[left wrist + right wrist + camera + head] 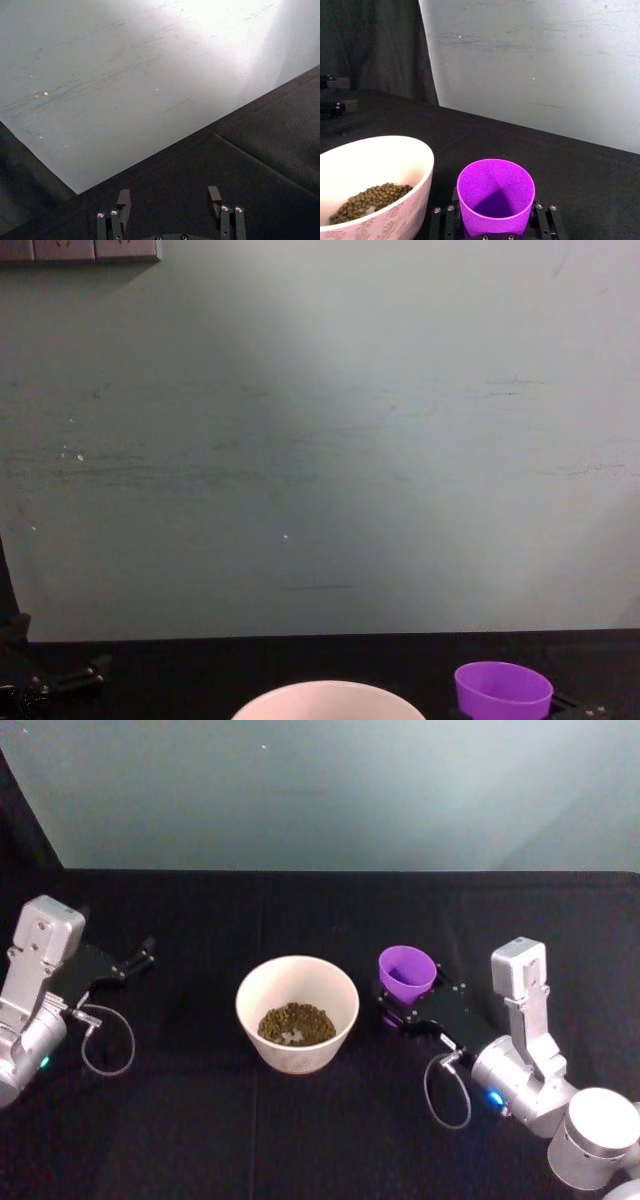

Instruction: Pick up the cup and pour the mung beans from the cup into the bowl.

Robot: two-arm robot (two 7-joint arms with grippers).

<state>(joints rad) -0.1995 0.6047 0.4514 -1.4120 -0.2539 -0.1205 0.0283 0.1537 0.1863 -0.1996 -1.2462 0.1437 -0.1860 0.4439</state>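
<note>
I can't find any words, numbers or signs to read from here. The cup (495,200) is plain purple. The bowl (407,212) has a faint flower pattern outside, no letters.

1. Silver-grey arms with boxy wrist modules and rounded joints; small blue lights glow near the wrists.
2. Thin looped cables hang beside each wrist.
3. Black grippers: left gripper (169,199), right gripper (400,1005), silver screws on finger mounts.

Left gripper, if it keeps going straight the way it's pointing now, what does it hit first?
Probably nothing on the table: the left gripper, open, points over bare black cloth toward the pale wall. The wall would likely come first, though depth is unclear.
</note>
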